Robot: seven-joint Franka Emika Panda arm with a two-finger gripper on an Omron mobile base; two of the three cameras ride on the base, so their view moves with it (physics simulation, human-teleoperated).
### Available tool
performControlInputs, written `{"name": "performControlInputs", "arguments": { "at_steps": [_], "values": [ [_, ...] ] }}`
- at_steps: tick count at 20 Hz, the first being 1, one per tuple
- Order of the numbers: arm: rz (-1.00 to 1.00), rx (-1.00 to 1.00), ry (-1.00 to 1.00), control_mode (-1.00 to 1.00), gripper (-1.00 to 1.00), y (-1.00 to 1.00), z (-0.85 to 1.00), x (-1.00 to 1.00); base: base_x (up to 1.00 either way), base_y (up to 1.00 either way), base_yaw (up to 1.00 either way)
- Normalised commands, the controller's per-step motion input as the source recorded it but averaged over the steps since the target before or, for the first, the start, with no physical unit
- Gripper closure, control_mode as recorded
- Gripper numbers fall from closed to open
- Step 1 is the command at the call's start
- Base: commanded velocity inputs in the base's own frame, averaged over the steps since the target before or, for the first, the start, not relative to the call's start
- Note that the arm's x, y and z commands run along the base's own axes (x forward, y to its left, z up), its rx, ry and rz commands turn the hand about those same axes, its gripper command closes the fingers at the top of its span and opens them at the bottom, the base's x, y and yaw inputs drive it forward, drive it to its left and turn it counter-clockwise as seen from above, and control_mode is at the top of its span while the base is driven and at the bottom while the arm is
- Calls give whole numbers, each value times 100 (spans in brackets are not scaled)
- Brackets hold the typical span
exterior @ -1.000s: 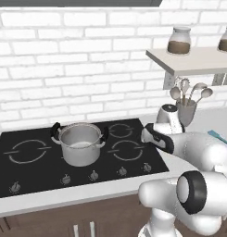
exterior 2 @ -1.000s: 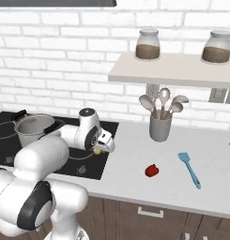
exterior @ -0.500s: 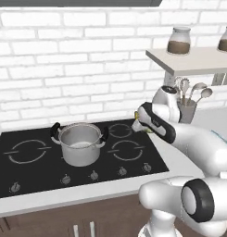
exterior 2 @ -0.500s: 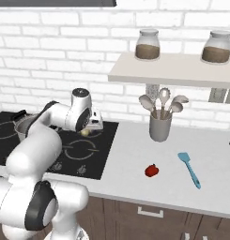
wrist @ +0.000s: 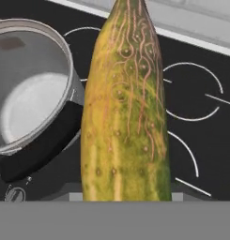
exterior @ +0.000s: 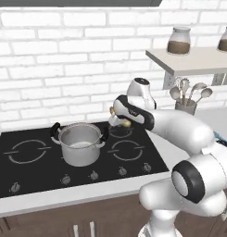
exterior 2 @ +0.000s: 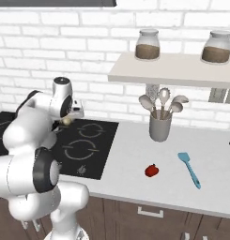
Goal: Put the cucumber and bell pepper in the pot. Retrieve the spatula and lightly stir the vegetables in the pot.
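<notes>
The jaws are pinching the cucumber [wrist: 126, 108], which hangs in the air over the black cooktop [exterior: 133, 157], its long axis running straight away from the hand so that in the hand view it stands as a tall yellow-green column. In the left base view the cucumber shows as a small pale piece at the gripper [exterior: 119, 121], just to the right of the pot [exterior: 80, 143] and a little above its rim. That is the relation the next move depends on: the pot's open mouth lies to the left of the held piece, near it but not under it, with one black side handle nearest the cucumber's lower end in the hand view. The drop looks to need a short carry leftward until the piece is over the steel interior, which appears empty. The arm reaches forward and left across the cooktop, elbow high, wrist bent so the hand points down and toward the pot. The bell pepper [exterior 2: 152, 170] sits on the counter [exterior 2: 135, 154] well to the right, with the spatula [exterior 2: 189, 168] lying beside it, near a grey utensil holder [exterior 2: 160, 126].
</notes>
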Motion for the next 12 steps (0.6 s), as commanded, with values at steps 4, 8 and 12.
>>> {"name": "performControlInputs", "arguments": {
  "at_steps": [4,8,12],
  "values": [
    [0,0,0,-100,100,93,6,14,0,0,0],
    [0,0,4,-100,100,94,-5,18,0,0,0],
    [0,0,10,-100,100,75,-17,19,0,0,0]
  ]
}}
